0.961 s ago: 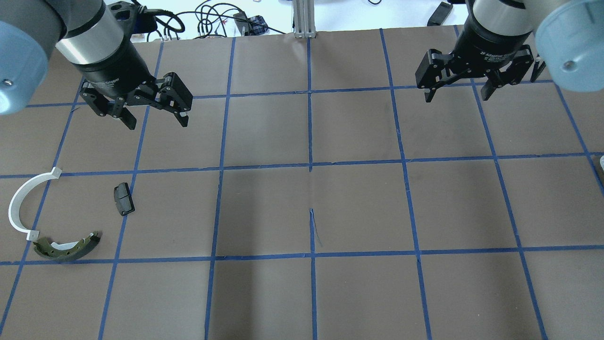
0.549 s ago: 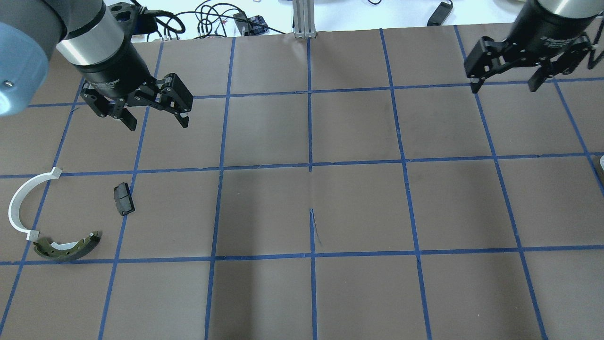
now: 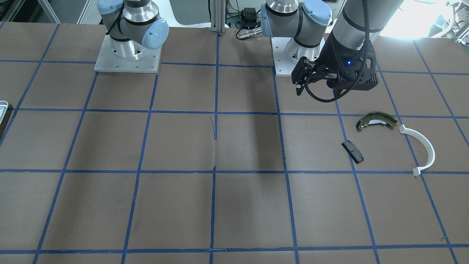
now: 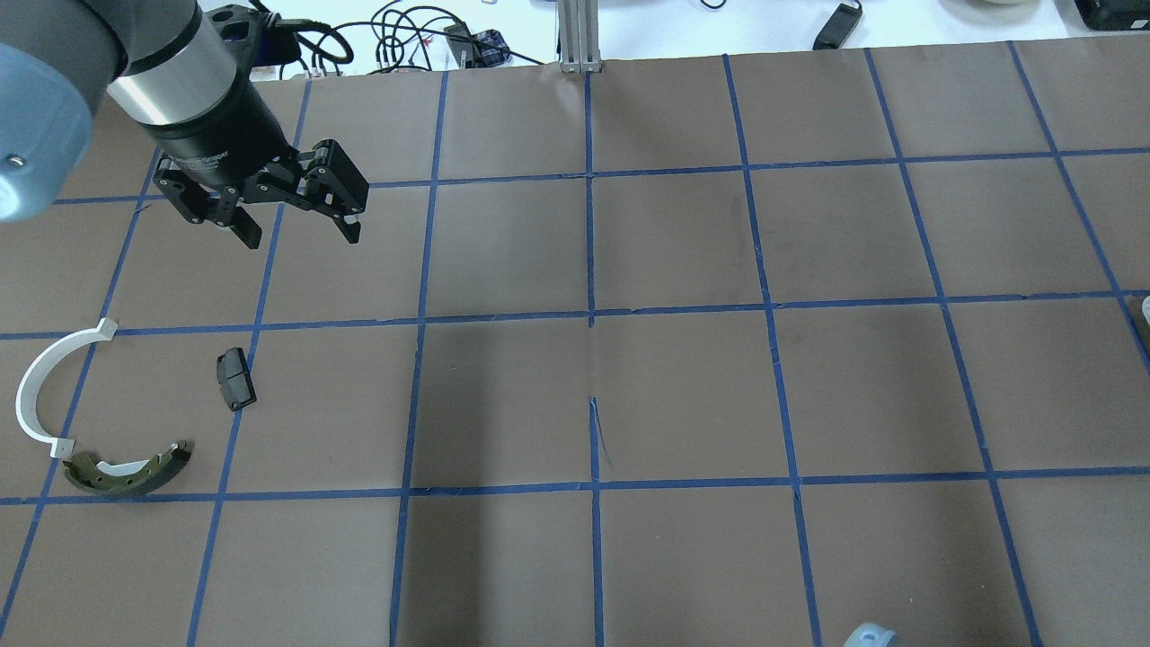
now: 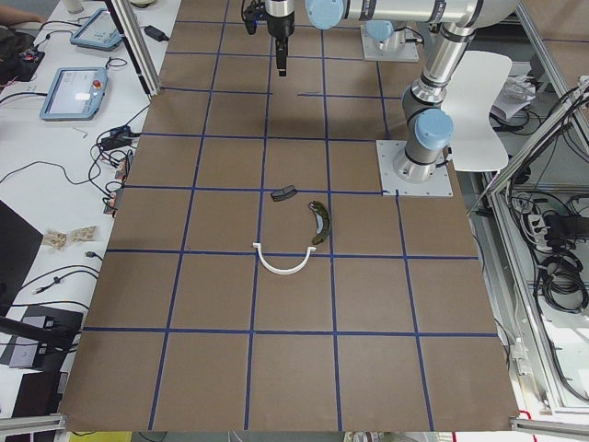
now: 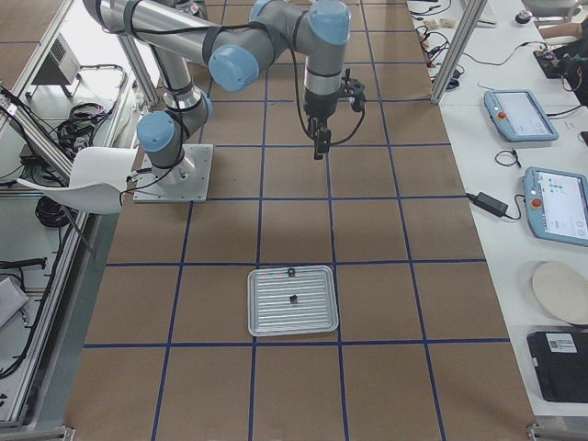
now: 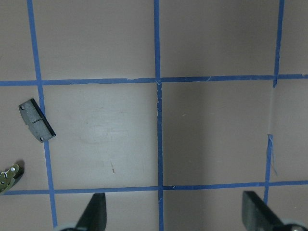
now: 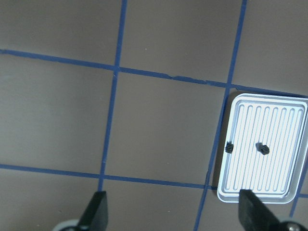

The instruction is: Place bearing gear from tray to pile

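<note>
The ribbed whitish tray [image 8: 281, 139] lies at the lower right of the right wrist view. One small black bearing gear [image 8: 263, 149] lies in it and another [image 8: 229, 147] sits at its left rim. My right gripper [image 8: 172, 211] is open and empty, high and well short of the tray [image 6: 312, 322]. The pile holds an olive brake shoe [image 4: 126, 474], a white arc [image 4: 31, 386] and a black pad [image 4: 235, 378]. My left gripper [image 4: 301, 235] is open and empty, raised beyond the pad [image 7: 37, 120].
The brown table has a blue tape grid. Only a sliver of the tray's edge [image 3: 2, 108] shows in the front view. The two arm bases [image 3: 128, 55] stand at the robot's side. Cables and tablets lie off the table edges.
My right gripper has moved right and out of the overhead view. My left gripper and the pile have not moved.
</note>
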Tool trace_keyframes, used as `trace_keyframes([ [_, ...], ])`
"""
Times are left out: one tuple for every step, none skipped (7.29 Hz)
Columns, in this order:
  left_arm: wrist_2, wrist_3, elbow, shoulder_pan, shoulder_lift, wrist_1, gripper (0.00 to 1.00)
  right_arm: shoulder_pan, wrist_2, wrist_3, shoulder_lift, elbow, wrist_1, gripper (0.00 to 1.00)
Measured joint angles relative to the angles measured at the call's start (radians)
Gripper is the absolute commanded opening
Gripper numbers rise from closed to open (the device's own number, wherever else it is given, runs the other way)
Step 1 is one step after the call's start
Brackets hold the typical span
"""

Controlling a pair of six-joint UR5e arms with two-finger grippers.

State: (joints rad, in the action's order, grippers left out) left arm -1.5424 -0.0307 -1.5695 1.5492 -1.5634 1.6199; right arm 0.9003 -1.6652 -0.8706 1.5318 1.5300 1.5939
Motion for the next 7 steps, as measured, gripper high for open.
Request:
trace_keyframes([
  [0.001,0.0,-0.001,0.0,0.0,0.0,1.0,-0.1,0.003,-0.158,-0.06,-0.002,0.056,0.95],
  [0.001,0.0,-0.003,0.0,0.001,0.0,1.0,-0.182,0.006,-0.305,-0.133,0.001,0.132,0.95],
  [0.0,0.0,-0.005,0.0,0.003,0.0,1.0,-0.245,0.008,-0.416,-0.21,0.004,0.218,0.95],
  [0.0,0.0,-0.006,-0.001,0.004,-0.001,1.0,-0.298,0.011,-0.491,-0.29,0.008,0.296,0.95],
  [0.0,0.0,-0.007,-0.001,0.004,-0.001,1.0,-0.337,0.026,-0.545,-0.371,0.012,0.37,0.95],
  [0.001,0.0,-0.006,-0.001,0.004,-0.001,1.0,-0.354,0.046,-0.578,-0.441,0.018,0.431,0.93],
  [0.001,0.0,-0.006,-0.001,0.004,-0.001,1.0,-0.36,0.055,-0.589,-0.488,0.037,0.478,0.9],
])
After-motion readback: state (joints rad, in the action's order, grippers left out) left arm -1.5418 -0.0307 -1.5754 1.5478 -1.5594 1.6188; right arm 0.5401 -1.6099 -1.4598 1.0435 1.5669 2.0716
